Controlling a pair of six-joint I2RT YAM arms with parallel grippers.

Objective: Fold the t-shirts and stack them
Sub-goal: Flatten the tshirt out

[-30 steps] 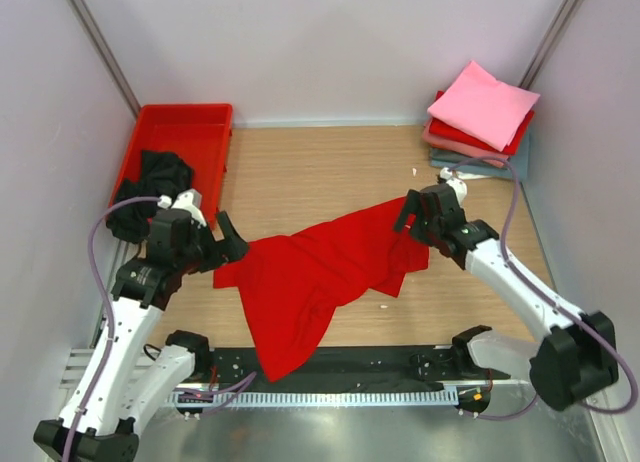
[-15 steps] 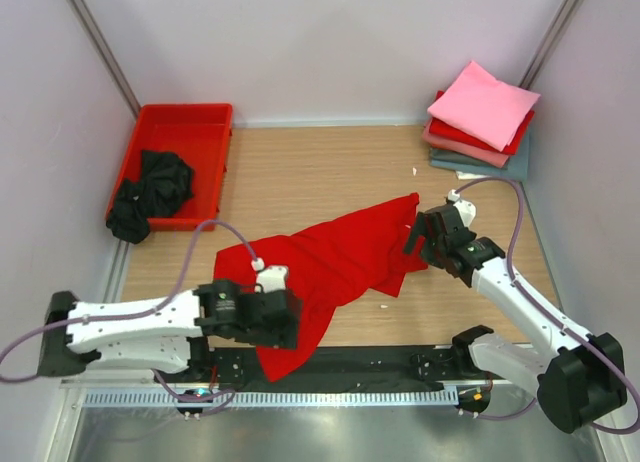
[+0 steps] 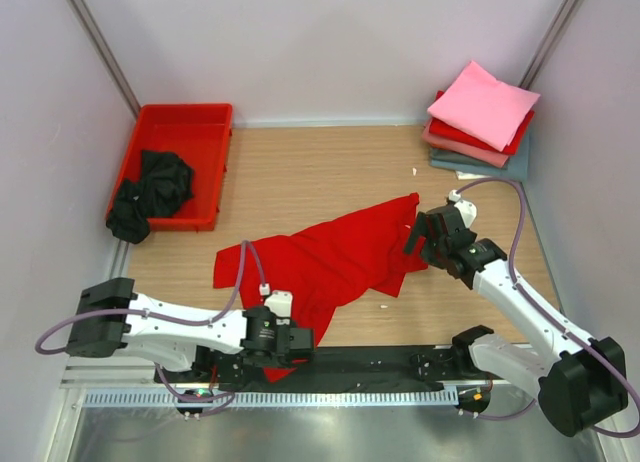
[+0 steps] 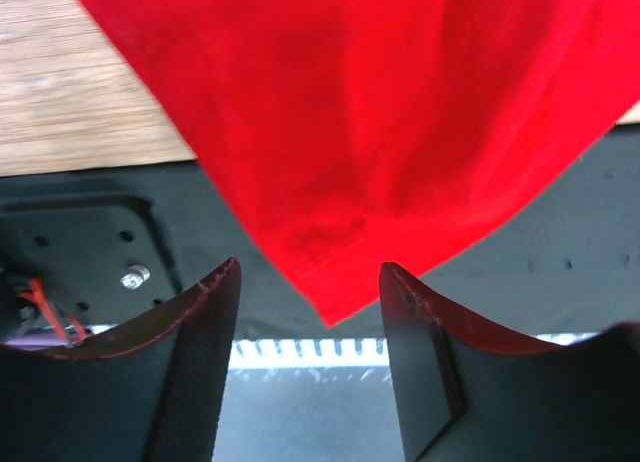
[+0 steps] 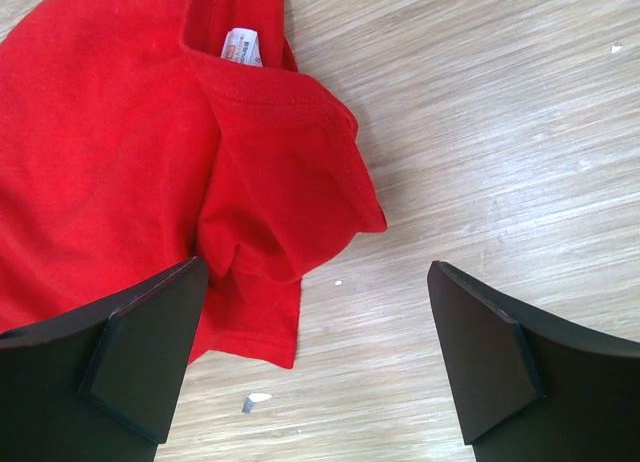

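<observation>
At the near edge of the worktop (image 3: 300, 172), the left end effector (image 3: 290, 342) has swung in from beside the red tray (image 3: 200, 117) and now brackets the lowest corner of the red t-shirt (image 3: 320, 262). The shirt lies crumpled mid-worktop, that corner draped over the black base plate (image 3: 380, 362). The jaws have narrowed to roughly half spread but hold nothing yet (the cloth tip sits in the gap, clear of both fingers (image 4: 205, 312)). The right end effector (image 3: 422, 237) has barely shifted. It hovers fully spread and empty over the sleeve (image 5: 290, 182), near the white neck label (image 5: 243, 44). Both arms look set to pinch opposite ends and spread the shirt flat. The folded stack (image 3: 480, 117) waits far right.
</observation>
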